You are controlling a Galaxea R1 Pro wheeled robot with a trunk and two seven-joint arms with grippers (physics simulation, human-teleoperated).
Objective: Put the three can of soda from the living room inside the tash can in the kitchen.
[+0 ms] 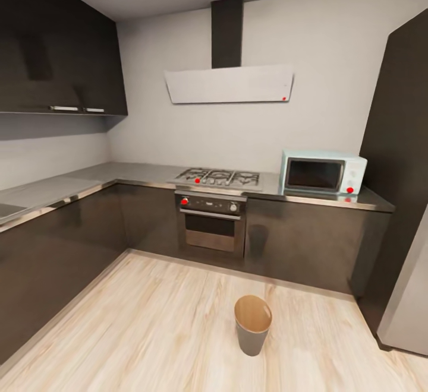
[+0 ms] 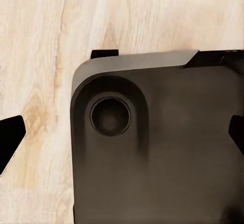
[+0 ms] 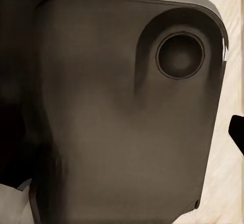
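Note:
I face the kitchen with its dark grey cabinets (image 1: 300,243). The tash can (image 1: 252,324), a small round tapered bin, grey outside and tan-brown inside, stands upright on the light wood floor (image 1: 148,332) just ahead, a little right of centre. The cans of soda and the living room are out of view. My left gripper (image 2: 122,135) hangs over the floor and my own dark base (image 2: 162,147); its fingertips (image 2: 11,137) stand far apart with nothing between them. My right gripper (image 3: 122,132) hangs likewise over the base (image 3: 112,112), with one fingertip (image 3: 237,131) at the frame's edge.
An L-shaped counter (image 1: 65,187) runs along the left and back walls. It carries a gas hob (image 1: 220,177) above a built-in oven (image 1: 210,224) and a pale blue microwave (image 1: 323,173). A tall cabinet and a steel fridge (image 1: 410,297) close off the right side.

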